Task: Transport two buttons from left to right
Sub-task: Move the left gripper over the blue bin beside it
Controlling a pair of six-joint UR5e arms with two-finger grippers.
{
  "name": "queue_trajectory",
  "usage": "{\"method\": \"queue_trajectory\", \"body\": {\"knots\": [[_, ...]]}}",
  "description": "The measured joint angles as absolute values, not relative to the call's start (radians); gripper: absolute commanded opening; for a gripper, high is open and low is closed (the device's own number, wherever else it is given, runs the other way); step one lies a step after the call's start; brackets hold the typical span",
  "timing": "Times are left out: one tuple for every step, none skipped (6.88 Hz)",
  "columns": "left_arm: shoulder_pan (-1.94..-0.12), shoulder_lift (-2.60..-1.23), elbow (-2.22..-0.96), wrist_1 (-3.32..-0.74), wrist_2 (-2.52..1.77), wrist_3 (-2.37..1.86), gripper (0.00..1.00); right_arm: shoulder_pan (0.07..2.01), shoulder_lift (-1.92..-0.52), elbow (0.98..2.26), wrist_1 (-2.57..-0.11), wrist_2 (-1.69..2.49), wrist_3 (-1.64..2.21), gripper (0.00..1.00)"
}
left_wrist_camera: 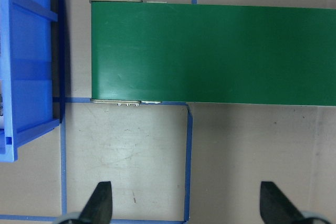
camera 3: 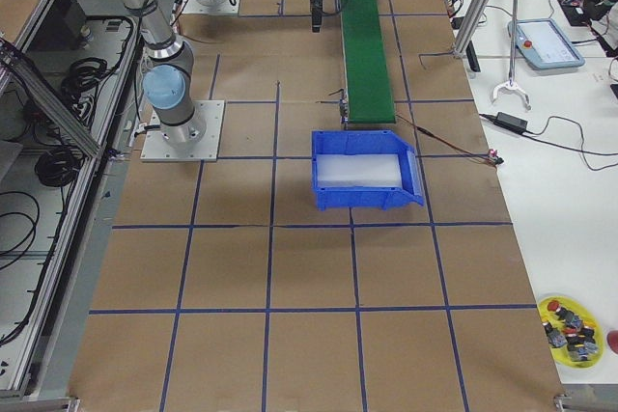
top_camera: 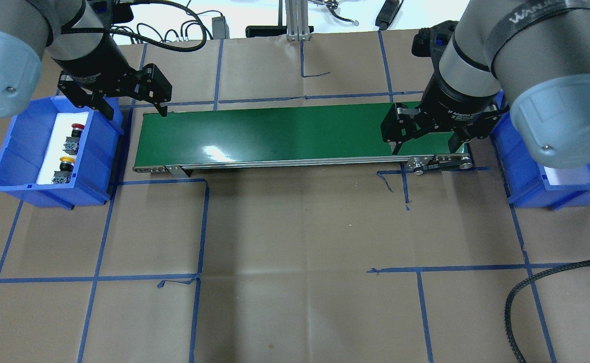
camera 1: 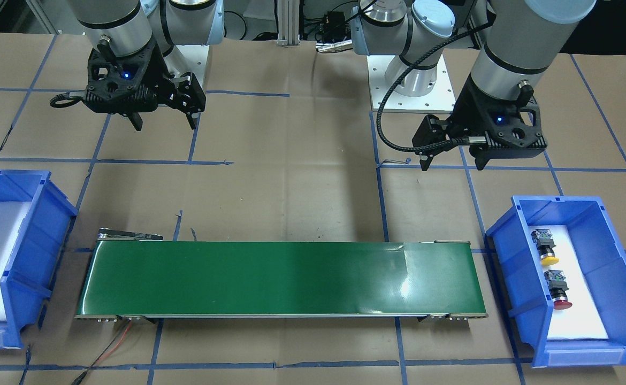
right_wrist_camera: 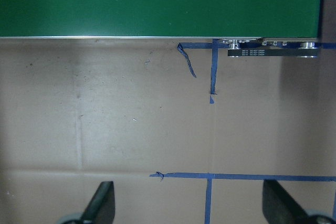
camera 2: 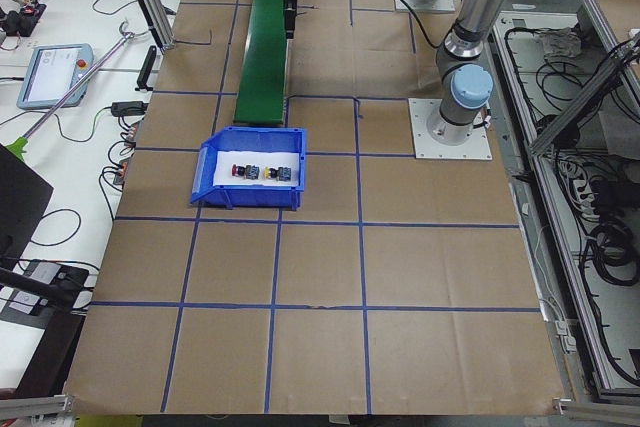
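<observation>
The yellow-capped button (camera 1: pixel 548 260) and the red-capped button (camera 1: pixel 561 304) lie on white foam in the blue bin (camera 1: pixel 612 251) on my left side. They also show in the overhead view as the yellow button (top_camera: pixel 66 161) and the red button (top_camera: pixel 77 126). My left gripper (camera 1: pixel 452 164) hangs open and empty above the table beside that bin, also seen from overhead (top_camera: pixel 136 112) and in its wrist view (left_wrist_camera: pixel 187 205). My right gripper (camera 1: pixel 164 125) is open and empty near the belt's other end, also seen from overhead (top_camera: pixel 423 147).
A green conveyor belt (top_camera: pixel 285 131) lies between the two bins. The second blue bin (camera 3: pixel 362 171) on my right side holds only white foam. A yellow dish (camera 3: pixel 570 325) with several spare parts sits far off at the table's corner. Blue tape lines cross the brown table cover.
</observation>
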State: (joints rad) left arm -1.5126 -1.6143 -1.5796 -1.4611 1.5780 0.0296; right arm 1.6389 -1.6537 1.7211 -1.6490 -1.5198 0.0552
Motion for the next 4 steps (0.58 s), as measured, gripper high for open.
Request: {"method": "queue_trajectory", "body": {"knots": [[-1.478, -1.615, -1.580, -1.457, 1.578, 0.075, 1.00, 1.638, -1.655, 1.722, -1.649, -1.520, 0.055, 1.00], [-1.420, -1.616, -1.580, -1.455, 1.577, 0.153, 1.00, 1.638, -1.656, 1.722, -1.649, -1.521, 0.055, 1.00], [-1.340, -1.621, -1.582, -1.454, 1.576, 0.250, 1.00, 1.637, -1.656, 1.722, -1.648, -1.521, 0.054, 1.00], [-1.248, -1.629, -1.588, -1.454, 1.576, 0.353, 1.00, 1.636, -1.656, 1.723, -1.648, -1.522, 0.054, 1.00]]}}
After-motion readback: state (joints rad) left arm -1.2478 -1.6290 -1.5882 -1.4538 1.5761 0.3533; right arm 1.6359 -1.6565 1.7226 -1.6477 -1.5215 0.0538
